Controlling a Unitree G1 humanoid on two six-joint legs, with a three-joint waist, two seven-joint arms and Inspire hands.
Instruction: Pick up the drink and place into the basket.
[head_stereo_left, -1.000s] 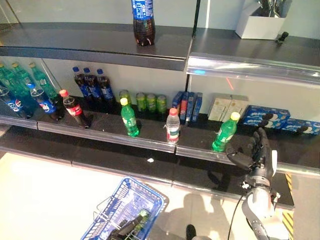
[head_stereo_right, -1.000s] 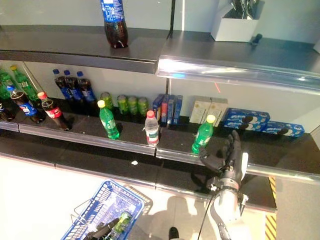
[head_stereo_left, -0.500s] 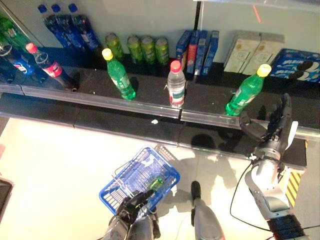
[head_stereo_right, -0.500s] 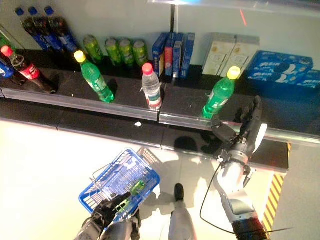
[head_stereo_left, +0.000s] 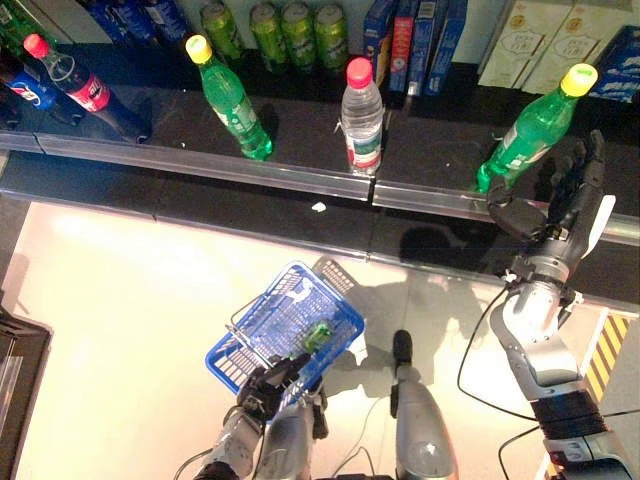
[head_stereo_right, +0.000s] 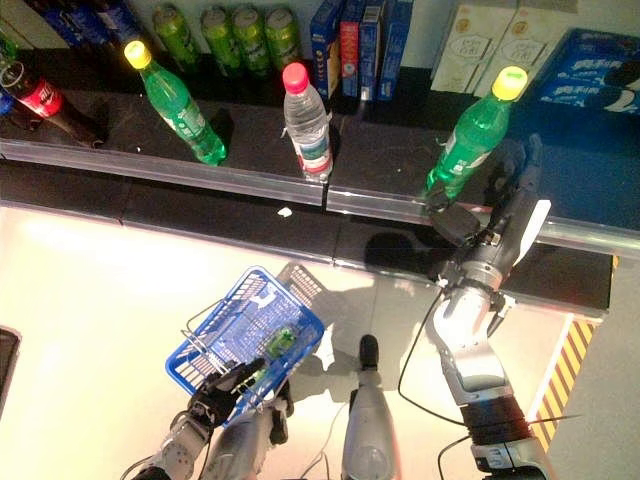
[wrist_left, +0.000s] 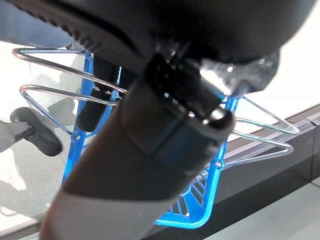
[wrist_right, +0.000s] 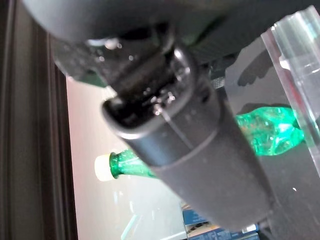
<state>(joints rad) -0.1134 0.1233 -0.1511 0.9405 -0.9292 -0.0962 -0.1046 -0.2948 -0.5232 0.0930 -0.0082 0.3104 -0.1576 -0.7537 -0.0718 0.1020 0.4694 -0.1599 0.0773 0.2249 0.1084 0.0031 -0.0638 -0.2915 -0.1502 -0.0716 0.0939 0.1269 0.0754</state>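
Observation:
A green bottle with a yellow cap (head_stereo_left: 530, 135) stands at the front of the dark shelf, on the right. My right hand (head_stereo_left: 560, 215) is open just right of it, fingers pointing forward, thumb (head_stereo_left: 510, 212) close to the bottle's base and apart from it. The bottle also shows in the right wrist view (wrist_right: 270, 132), past the hand. My left hand (head_stereo_left: 262, 385) is shut on the wire handles (wrist_left: 60, 92) of the blue basket (head_stereo_left: 285, 325), which hangs low above the floor. A green drink (head_stereo_left: 320, 335) lies in the basket.
On the same shelf stand a water bottle with a red cap (head_stereo_left: 362, 115), another green bottle (head_stereo_left: 228, 98), a cola bottle (head_stereo_left: 75, 85), green cans (head_stereo_left: 285, 20) and boxes (head_stereo_left: 415, 40). A metal rail (head_stereo_left: 300, 180) runs along the shelf's front edge.
The camera has tilted down, so the whole picture has shifted. My right hand stays open and has come slightly nearer the green bottle. The blue basket still hangs from my left hand.

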